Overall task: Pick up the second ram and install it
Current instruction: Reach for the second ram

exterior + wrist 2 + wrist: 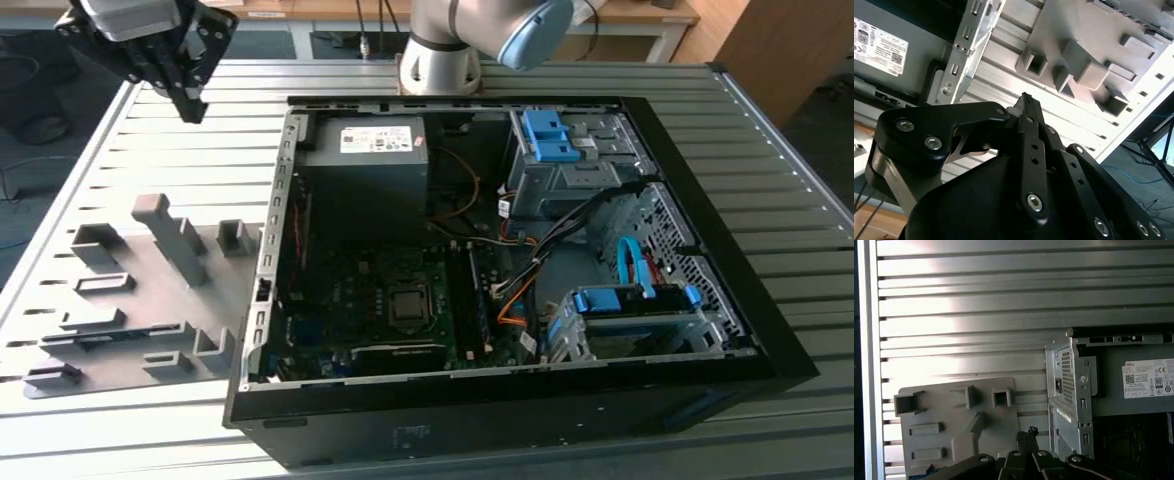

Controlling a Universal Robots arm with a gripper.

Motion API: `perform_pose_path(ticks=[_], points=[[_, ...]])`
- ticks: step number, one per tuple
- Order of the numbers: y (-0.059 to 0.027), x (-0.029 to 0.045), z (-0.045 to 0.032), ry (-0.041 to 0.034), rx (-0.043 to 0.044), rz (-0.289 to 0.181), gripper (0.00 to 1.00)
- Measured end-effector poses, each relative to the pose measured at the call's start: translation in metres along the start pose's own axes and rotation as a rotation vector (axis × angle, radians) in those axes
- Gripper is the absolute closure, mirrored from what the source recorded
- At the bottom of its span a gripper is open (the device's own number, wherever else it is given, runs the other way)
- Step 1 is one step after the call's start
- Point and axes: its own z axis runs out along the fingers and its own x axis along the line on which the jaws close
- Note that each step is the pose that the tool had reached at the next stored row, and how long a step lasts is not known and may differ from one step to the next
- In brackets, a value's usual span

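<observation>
Step in hand: pickup of the second ram, approach phase, nothing grasped yet.

The hand (194,108) hangs high over the table (801,200), above the far corner on the exterior view's left, well apart from both parts tray and PC. In the second wrist view its fingertips (1026,102) meet at a point. It is closed w/ nothing visible btwn them, so empty as far as I can judge.

The grey holder tray (134,300) lies on the table along the edge at the exterior view's left, just beside the open PC case (747,335). The second ram (83,340) is prob the thin dark strip lying flat in a tray recess toward the near corner, but I can't confirm the chips or board colour. It is well apart from the hand.

Inside the case, the motherboard (360,290) faces up, w/ the long black ram slots (477,290) running alongside the CPU area. Whether a slot is already filled I can't tell. The power supply (360,150) sits toward the table's far edge.

Judgement on the pickup: the hand needs to open, come over the tray's near end and line its fingers across the stick's thin faces. The stick lies low in its recess, so there is little to grip. A skewed grip would make seating in the narrow slot hard. Loose cables (514,300) lie close to the slots, a snag risk.
</observation>
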Motion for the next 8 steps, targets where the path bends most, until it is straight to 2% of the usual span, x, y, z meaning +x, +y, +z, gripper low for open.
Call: perform_pose_path(ticks=[4, 8], points=[[-0.0018, 0.015, -0.0004, 0.0, -0.0001, 0.0, 0.9], [-0.0058, 0.0244, -0.0007, -0.0001, -0.0001, 0.0, 0.9]])
